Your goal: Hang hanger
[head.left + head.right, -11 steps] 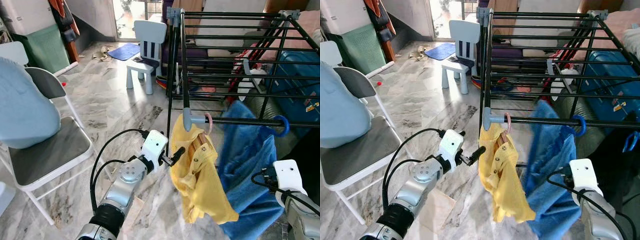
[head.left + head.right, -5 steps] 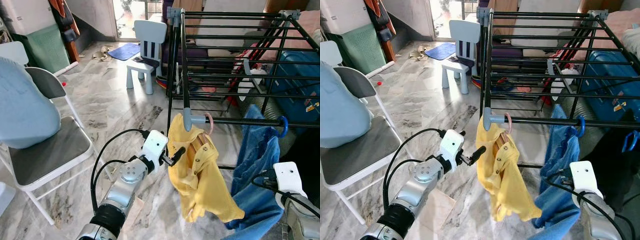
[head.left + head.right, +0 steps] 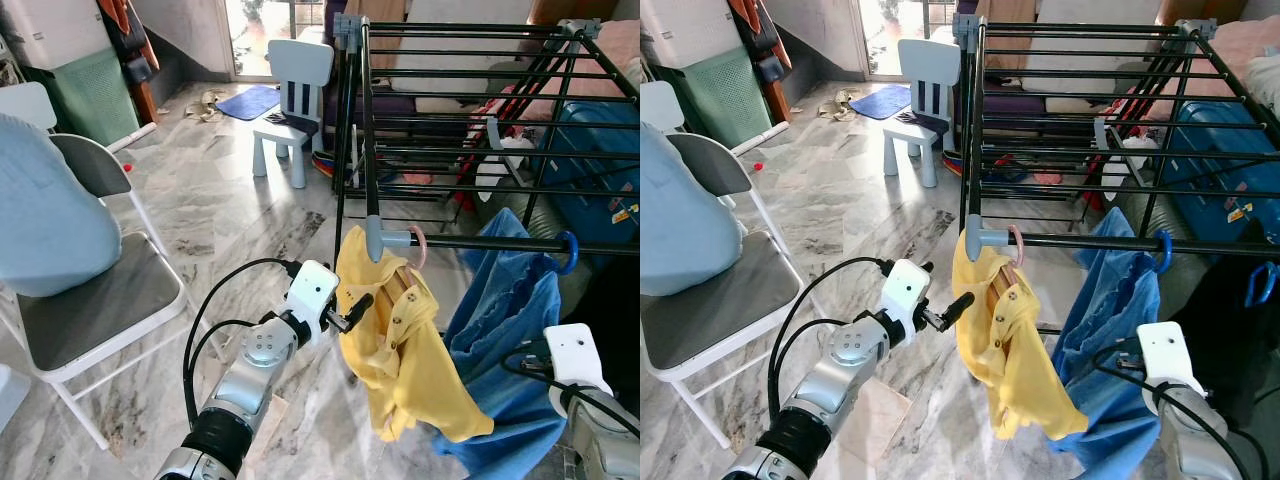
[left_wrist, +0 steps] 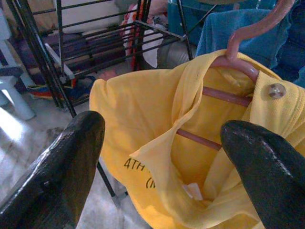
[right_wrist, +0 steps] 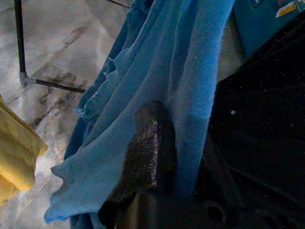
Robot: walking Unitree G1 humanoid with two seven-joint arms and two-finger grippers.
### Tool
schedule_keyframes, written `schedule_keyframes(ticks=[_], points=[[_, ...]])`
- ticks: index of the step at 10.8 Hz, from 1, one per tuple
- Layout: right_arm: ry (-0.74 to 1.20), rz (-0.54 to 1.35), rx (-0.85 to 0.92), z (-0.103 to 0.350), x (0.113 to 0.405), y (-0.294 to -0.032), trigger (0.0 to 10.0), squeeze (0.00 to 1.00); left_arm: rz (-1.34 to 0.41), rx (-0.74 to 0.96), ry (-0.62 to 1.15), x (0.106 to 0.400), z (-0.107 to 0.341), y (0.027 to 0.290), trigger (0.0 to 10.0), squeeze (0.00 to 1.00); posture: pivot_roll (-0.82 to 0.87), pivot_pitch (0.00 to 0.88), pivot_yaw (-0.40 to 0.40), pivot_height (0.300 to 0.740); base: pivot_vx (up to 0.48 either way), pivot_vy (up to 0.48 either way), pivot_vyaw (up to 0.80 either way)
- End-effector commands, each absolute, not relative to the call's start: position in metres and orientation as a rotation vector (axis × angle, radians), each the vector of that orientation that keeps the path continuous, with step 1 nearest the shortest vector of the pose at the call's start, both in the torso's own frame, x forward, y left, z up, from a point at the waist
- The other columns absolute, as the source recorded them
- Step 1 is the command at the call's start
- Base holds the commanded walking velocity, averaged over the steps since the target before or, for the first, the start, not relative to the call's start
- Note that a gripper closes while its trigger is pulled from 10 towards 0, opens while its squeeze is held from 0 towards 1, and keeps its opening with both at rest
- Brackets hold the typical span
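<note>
A yellow shirt [image 3: 405, 350] on a pink hanger [image 4: 248, 33] hangs by its hook from the front rail [image 3: 480, 242] of a black drying rack. My left gripper [image 4: 162, 133] is open just left of the shirt, one finger [image 4: 71, 157] on each side of the collar, touching nothing. Further right on the same rail, a blue garment [image 3: 500, 340] hangs from a blue hanger hook [image 3: 568, 250]. My right gripper [image 5: 183, 152] is low at the right, shut in front of the blue cloth, which hangs free behind the fingers.
A folding chair [image 3: 120, 300] with a light blue bundle stands at the left. A child's white chair [image 3: 295, 90] and a blue mat [image 3: 248, 102] lie beyond. A blue suitcase [image 3: 600, 160] sits behind the rack. Open marble floor [image 3: 230, 210] lies between.
The blue garment bunched toward the right half a second ago and now hangs spread again. The yellow shirt's hem swayed slightly. Both arms stayed nearly still.
</note>
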State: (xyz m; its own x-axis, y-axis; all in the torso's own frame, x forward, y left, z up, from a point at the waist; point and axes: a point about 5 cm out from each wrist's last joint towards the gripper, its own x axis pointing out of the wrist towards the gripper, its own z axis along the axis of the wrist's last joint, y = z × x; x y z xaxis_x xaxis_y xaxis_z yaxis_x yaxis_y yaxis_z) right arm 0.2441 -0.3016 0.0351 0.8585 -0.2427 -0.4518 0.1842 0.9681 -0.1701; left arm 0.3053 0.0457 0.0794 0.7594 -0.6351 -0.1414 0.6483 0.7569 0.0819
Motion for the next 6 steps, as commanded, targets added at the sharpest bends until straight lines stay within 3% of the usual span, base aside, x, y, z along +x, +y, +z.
schedule_keyframes(ticks=[1, 4, 6], points=[[0.445, -0.214, -0.145, 0.042, 0.246, -0.303, 0.0, 0.00, -0.712, 0.140, 0.105, 0.305, 0.080, 0.043, 10.0, 0.00, -0.06, 0.000, -0.008, 0.740, 0.000, 0.000, 0.00], [0.246, -0.252, -0.154, 0.068, 0.244, -0.301, 0.0, 0.00, -0.670, 0.133, 0.099, 0.307, 0.081, 0.046, 10.0, 0.00, -0.06, 0.000, -0.013, 0.740, 0.000, 0.000, 0.00], [0.222, -0.249, -0.151, 0.068, 0.232, -0.293, 0.0, 0.00, -0.647, 0.114, 0.091, 0.307, 0.082, 0.048, 10.0, 0.00, -0.05, 0.000, -0.017, 0.740, 0.000, 0.000, 0.00]])
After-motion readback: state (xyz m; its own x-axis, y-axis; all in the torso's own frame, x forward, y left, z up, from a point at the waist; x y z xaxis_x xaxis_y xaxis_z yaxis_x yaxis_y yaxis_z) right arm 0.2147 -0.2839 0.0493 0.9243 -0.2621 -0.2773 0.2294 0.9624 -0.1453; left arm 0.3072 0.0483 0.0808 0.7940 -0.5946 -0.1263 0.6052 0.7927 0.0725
